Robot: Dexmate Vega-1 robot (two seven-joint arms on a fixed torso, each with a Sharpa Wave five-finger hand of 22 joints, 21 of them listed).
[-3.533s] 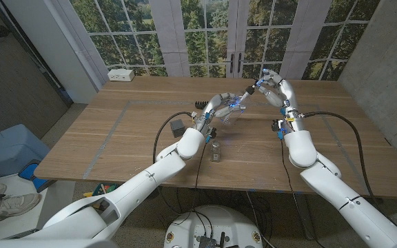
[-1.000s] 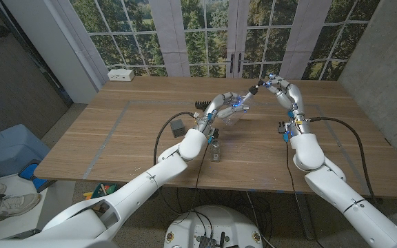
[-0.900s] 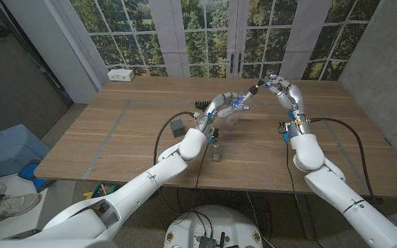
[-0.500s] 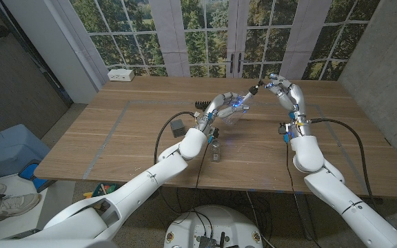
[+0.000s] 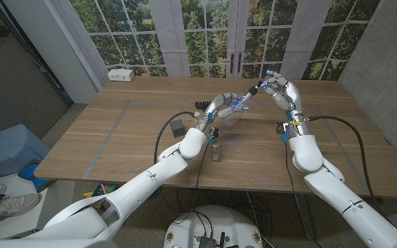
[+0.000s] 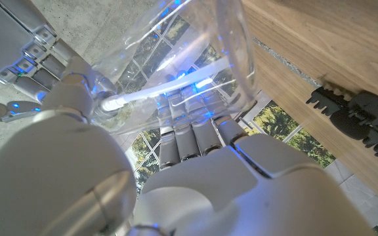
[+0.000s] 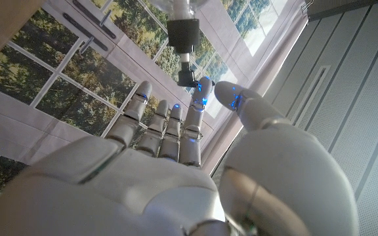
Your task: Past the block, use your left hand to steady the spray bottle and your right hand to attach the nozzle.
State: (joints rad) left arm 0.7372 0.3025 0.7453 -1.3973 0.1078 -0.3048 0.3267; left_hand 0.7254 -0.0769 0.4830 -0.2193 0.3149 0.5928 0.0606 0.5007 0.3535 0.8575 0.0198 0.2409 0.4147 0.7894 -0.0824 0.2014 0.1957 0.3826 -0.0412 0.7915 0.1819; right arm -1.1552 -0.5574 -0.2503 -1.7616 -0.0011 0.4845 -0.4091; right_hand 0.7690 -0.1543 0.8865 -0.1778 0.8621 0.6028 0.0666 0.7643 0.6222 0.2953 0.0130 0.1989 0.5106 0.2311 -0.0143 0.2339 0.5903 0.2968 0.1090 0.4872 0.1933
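Just above the middle of the head view, the left hand (image 5: 216, 110) grips the clear spray bottle (image 5: 233, 112), held over the wooden bench (image 5: 116, 138). The bottle is tilted, its long axis running from lower left to upper right, with the black nozzle (image 5: 254, 89) at its upper right end, pointing toward the right hand (image 5: 279, 90). The right hand's fingers (image 7: 201, 105) are extended and lie right by the nozzle tip; whether they pinch it cannot be told. Lower down stand a small glass vial (image 5: 216, 151) and, to its left, a dark block (image 5: 178, 127). A black comb-like clip (image 6: 350, 115) lies on the bench.
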